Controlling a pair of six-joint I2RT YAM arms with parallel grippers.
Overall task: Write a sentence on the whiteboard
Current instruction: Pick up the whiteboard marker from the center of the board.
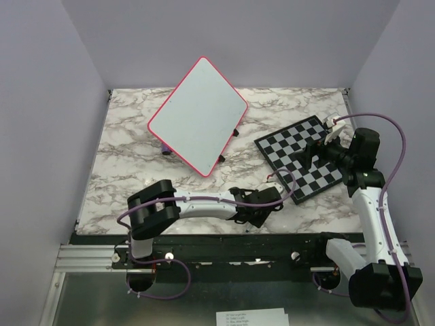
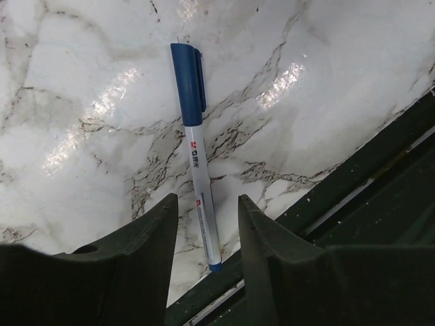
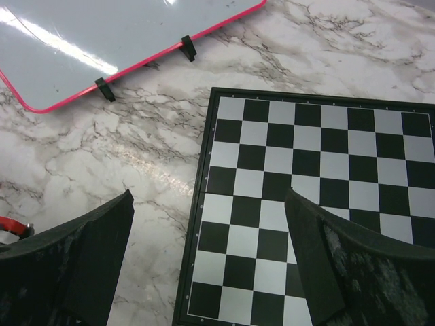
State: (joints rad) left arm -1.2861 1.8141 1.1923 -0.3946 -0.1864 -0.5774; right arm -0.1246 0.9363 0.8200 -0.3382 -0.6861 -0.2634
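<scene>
My left pincer (image 2: 207,227) is closing. Its fingers flank the tail end of a blue-capped marker (image 2: 196,146) without touching it. The marker lies on the table (image 2: 81,102) at the near edge and appears whole in the left wrist view only; in the top view the left pincer (image 1: 262,204) covers all but its tail end.

My right pincer (image 3: 211,258) is released, over the middle of the chessboard (image 3: 306,170).

The whiteboard (image 1: 197,115) sits cornerwise at the table's far middle, its face plain white. The right wrist view shows only its red-rimmed edge and two black feet.

Whiteboard (image 1: 198,114) — pink-red rim, unmarked white face, turned diamond-wise, on marble table (image 1: 122,170)
</scene>
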